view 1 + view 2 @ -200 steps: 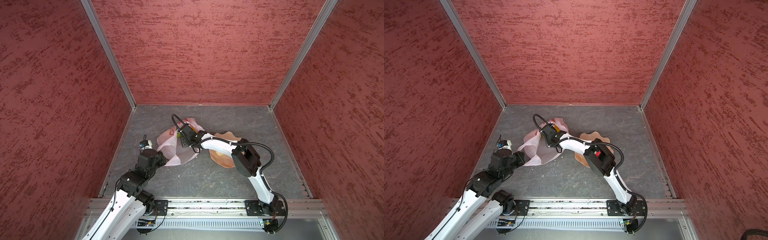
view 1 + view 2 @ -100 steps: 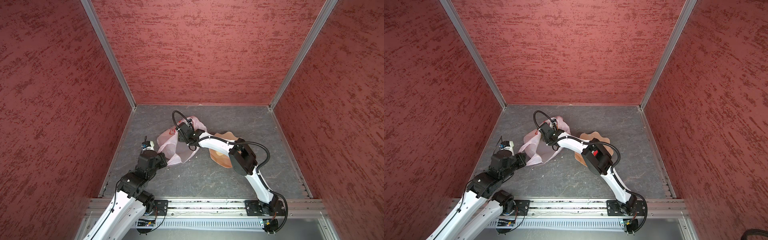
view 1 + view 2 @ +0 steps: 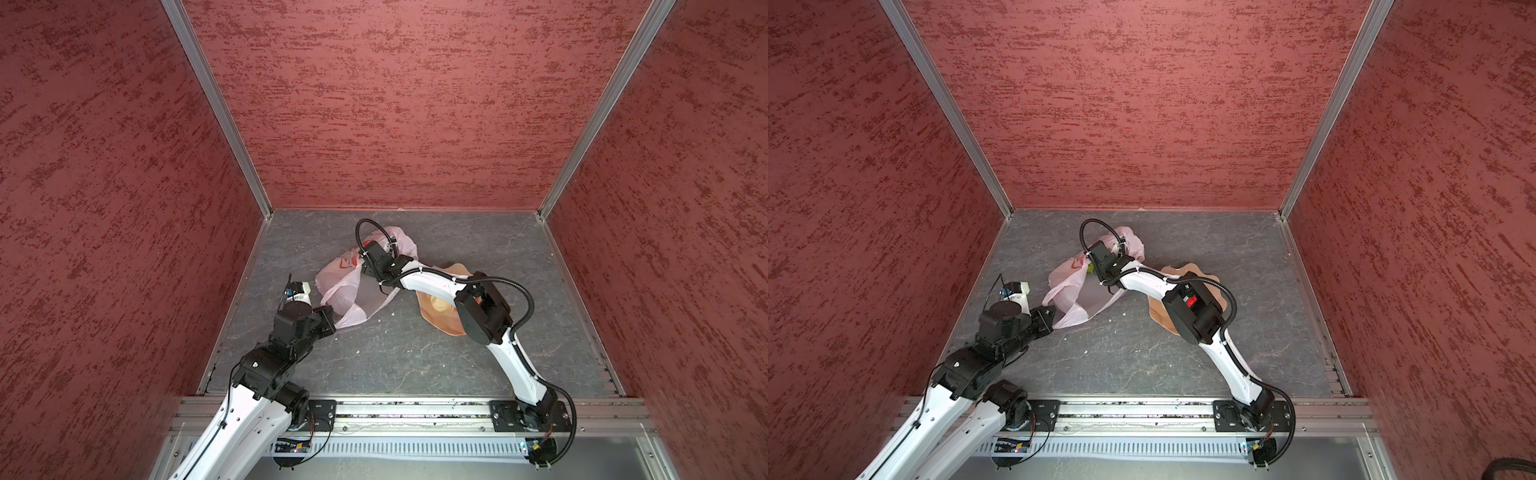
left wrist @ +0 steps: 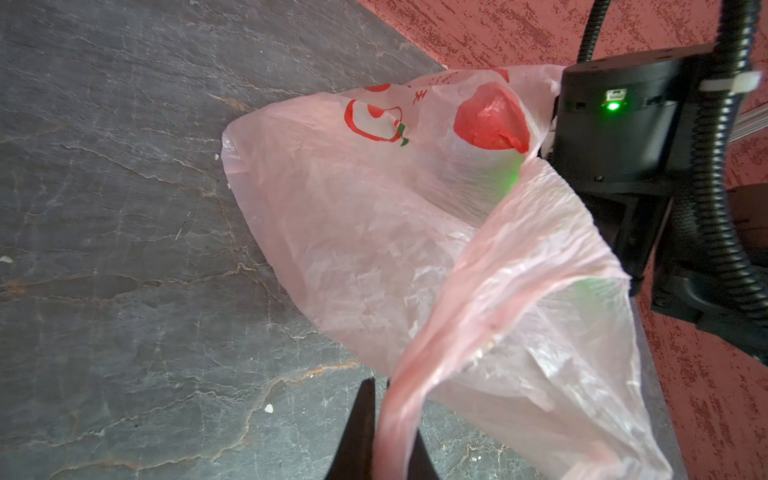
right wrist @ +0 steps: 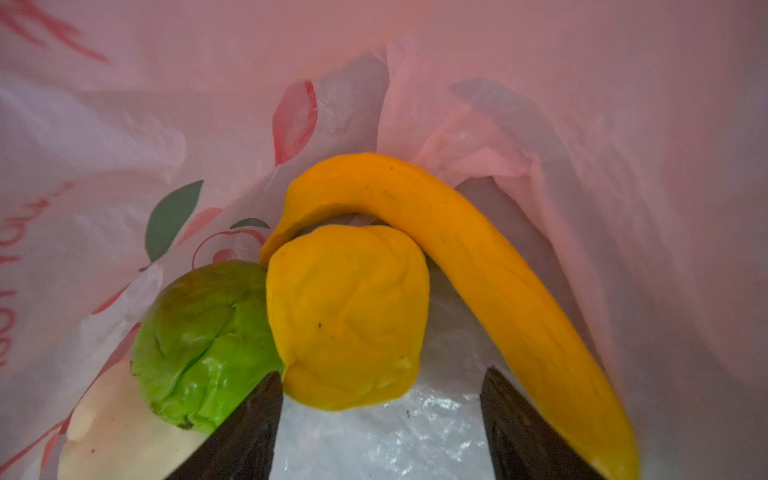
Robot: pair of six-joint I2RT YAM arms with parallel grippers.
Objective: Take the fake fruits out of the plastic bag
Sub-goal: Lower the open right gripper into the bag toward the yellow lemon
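Note:
The pale-pink plastic bag (image 3: 345, 286) (image 3: 1071, 286) lies crumpled on the grey floor. My left gripper (image 4: 388, 399) is shut on a bunched strip of the bag's near edge (image 4: 399, 407). My right gripper (image 5: 382, 374) is inside the bag and stands open with nothing between its fingers. A yellow round fruit (image 5: 345, 316) lies just past its fingertips. The banana (image 5: 478, 257) curves beside one finger. The green fruit (image 5: 203, 345) and a beige lump (image 5: 116, 436) are beside the other. In both top views the bag hides the right fingers. Another beige lump (image 3: 440, 305) lies in the bowl.
A peach scalloped bowl (image 3: 440, 328) (image 3: 1158, 316) sits right of the bag, partly under the right arm's forearm (image 3: 432, 282). Red walls close in the floor on three sides. A metal rail (image 3: 415, 411) runs along the front edge.
My right gripper has opened wider and pushed further into the bag, towards the back. The left gripper keeps its hold on the bag's edge.

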